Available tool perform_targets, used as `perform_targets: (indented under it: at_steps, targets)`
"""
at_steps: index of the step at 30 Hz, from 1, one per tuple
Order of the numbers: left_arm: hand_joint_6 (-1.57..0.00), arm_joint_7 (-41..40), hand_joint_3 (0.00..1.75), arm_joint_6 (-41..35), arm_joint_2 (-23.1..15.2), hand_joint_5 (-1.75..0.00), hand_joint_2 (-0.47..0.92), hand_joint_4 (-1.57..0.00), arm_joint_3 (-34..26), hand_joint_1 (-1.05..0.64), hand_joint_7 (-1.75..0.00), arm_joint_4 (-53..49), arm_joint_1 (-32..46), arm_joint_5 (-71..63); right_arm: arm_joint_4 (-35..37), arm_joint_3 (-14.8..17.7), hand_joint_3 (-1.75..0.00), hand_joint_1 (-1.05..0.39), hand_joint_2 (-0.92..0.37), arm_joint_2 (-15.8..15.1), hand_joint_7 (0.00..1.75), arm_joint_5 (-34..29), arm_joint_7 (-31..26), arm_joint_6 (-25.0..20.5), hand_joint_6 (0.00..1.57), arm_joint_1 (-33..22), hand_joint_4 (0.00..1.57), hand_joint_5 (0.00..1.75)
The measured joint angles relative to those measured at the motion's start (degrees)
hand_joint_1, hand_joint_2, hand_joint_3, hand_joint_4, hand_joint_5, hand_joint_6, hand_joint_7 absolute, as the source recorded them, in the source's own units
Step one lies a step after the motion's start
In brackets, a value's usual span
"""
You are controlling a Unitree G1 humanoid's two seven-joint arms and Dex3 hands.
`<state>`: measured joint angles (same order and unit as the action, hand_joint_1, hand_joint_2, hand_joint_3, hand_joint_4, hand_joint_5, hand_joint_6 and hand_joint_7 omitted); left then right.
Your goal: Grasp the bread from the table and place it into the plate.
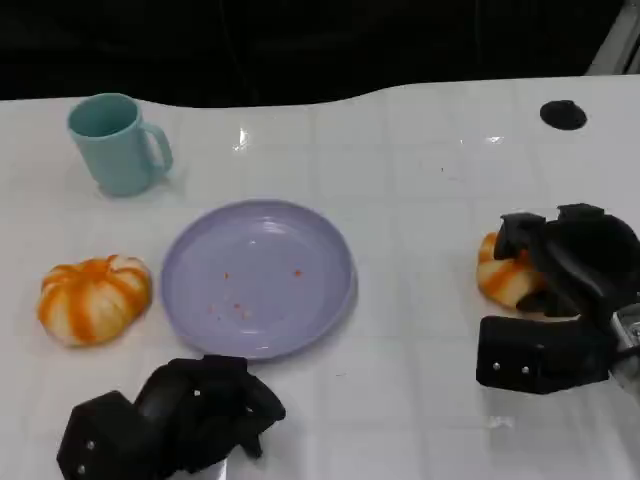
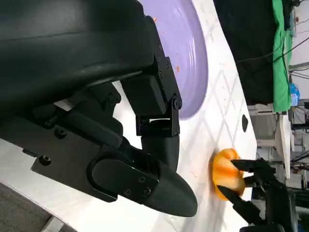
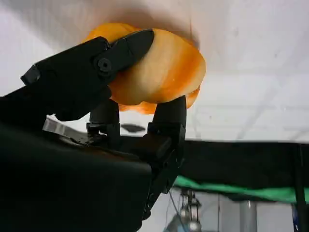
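White tiled surface (image 1: 420, 200) under a dark backdrop: the right hand (image 1: 560, 290) was clasped around the bread (image 1: 500, 275) at about 3 o'clock from the plate (image 1: 258, 275).

From the right wrist view, fingers (image 3: 120, 48) wrapped over the top of the bread while others pressed in from beneath, so the roll looked held, though whether it had left the surface I cannot tell. It seemed light, soft and easily dented, best taken across its broad domed sides with gentle pressure. A second orange roll (image 1: 95, 298) lay at 9 o'clock of the plate, a teal mug (image 1: 115, 142) at about 11 o'clock. The left hand (image 1: 175, 420) rested at 6 o'clock, fingers curled in, holding nothing.
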<state>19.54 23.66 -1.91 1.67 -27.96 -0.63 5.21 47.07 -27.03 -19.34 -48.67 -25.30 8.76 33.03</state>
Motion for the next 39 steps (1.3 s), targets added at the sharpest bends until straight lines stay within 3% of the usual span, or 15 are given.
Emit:
perform_targets:
  at_steps: [3, 7, 8, 16, 27, 33, 35, 39]
  targets:
    - [-1.22, 0.0, 0.0, 0.03, -0.01, -1.43, 0.9, -0.98, 0.01, -0.98, -0.79, 0.0, -0.01, -0.11, -0.31, 0.14, -0.15, -0.07, -0.87, 0.7, 1.68, 0.36, -4.1, 0.9, 0.67, -0.52, 0.86, 1.75]
    - [-1.22, 0.0, 0.0, 0.06, -0.02, -1.43, 0.9, -0.98, -0.01, -0.99, -0.79, -0.03, -0.01, -0.09, -3.88, 0.68, -0.91, -0.05, -0.49, 1.74, 1.64, 1.65, -5.98, 1.86, 0.74, -2.67, 0.9, 1.75]
    - [-1.22, 0.0, 0.0, 0.06, -0.01, -1.43, 0.9, -0.98, 0.0, -0.99, -0.79, -0.04, -0.04, -0.1, -5.18, 0.83, -0.99, -0.05, -0.46, 1.85, 1.65, 2.26, -5.95, 2.27, 0.74, -3.18, 0.9, 1.75]
    - [-1.22, 0.0, 0.0, 0.12, -0.01, -1.43, 0.9, -0.98, 0.0, -0.98, -0.8, -0.1, -0.06, -0.24, -16.88, 1.63, -1.29, -0.02, -0.26, 4.09, 1.63, 5.77, -1.87, 4.12, 0.83, -5.74, 0.97, 1.75]
    - [-1.21, 0.01, 0.0, 0.5, 0.01, -1.44, 0.9, -0.98, 0.04, -0.98, -0.81, -0.6, -0.24, -0.25, -17.62, 0.82, -1.33, -0.06, -0.26, 10.5, 1.67, 6.84, 2.05, 7.0, 0.79, -2.72, 0.96, 1.75]
    - [-1.22, 0.02, 0.0, 0.57, 0.1, -1.44, 0.89, -0.99, 0.15, -0.99, -0.79, -0.65, -0.26, -0.22, -10.84, -0.91, -1.3, -0.1, -0.35, 14.01, 1.7, 7.05, 2.08, 12.58, 0.74, 1.04, 0.93, 1.75]
    - [-1.22, 0.02, 0.0, 0.56, 0.12, -1.44, 0.89, -1.0, 0.25, -0.99, -0.78, -0.64, -0.23, -0.22, -7.88, -1.48, -1.22, -0.12, -0.43, 15.24, 1.67, 6.92, 1.28, 14.03, 0.73, 2.14, 0.9, 1.75]
    - [-1.23, 0.01, 0.0, 0.53, 0.14, -1.44, 0.9, -1.0, 0.43, -1.0, -0.78, -0.62, -0.21, -0.37, -2.12, -2.93, -1.14, -0.11, -0.44, 17.52, 1.62, 6.34, -0.48, 15.49, 0.75, 4.48, 0.9, 1.75]
